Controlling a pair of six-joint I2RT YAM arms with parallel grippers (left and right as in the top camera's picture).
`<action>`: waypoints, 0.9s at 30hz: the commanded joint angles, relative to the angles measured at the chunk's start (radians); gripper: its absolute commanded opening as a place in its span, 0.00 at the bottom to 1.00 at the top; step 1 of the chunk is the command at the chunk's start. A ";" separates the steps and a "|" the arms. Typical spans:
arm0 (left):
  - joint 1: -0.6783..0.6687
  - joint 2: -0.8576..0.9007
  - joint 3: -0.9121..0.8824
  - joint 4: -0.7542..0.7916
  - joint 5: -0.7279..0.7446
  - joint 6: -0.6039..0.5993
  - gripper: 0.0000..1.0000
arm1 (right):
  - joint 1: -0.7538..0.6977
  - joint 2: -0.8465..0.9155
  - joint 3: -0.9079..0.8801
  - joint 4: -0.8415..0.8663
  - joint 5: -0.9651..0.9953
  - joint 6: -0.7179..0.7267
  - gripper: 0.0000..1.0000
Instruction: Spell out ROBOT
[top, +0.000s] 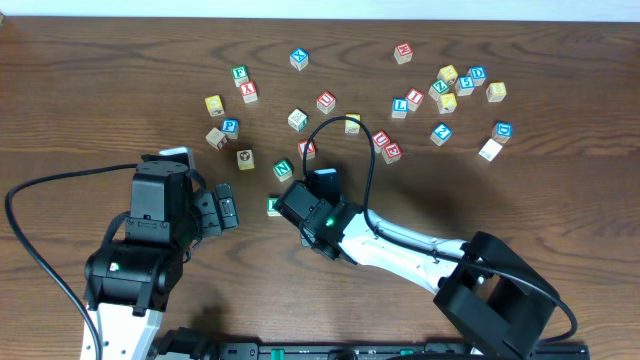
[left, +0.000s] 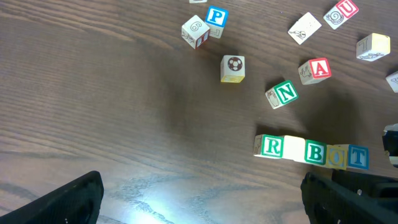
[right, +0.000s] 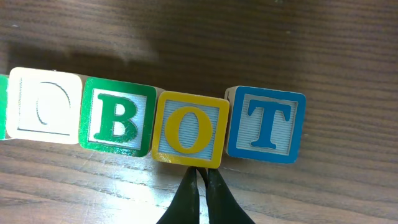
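Five cubes stand side by side in one row: green R (left: 272, 146), a pale-faced cube with a faint O (right: 43, 102), green B (right: 118, 118), yellow O (right: 189, 129) and blue T (right: 267, 124). My right gripper (right: 201, 173) is shut with nothing in it. Its tips touch the near edge of the yellow O cube. In the overhead view its body hides most of the row, leaving only the R cube (top: 273, 206) showing. My left gripper (left: 205, 202) stands wide open over bare wood, left of the row, and holds nothing.
Loose cubes lie just beyond the row: green N (left: 285, 93), red A (left: 314, 70), a soccer-ball cube (left: 233, 68) and blue P (left: 216, 17). Several more are scattered across the far half of the table (top: 100, 90), with a cluster (top: 455, 85) at the back right.
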 joint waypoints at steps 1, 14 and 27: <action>0.005 0.000 0.022 -0.002 -0.005 0.012 1.00 | 0.006 0.016 -0.008 0.003 0.031 0.014 0.01; 0.005 0.000 0.022 -0.002 -0.005 0.012 1.00 | 0.006 0.016 -0.008 0.007 0.034 0.014 0.01; 0.005 0.000 0.022 -0.002 -0.005 0.012 1.00 | 0.007 0.016 -0.008 -0.003 0.025 0.013 0.01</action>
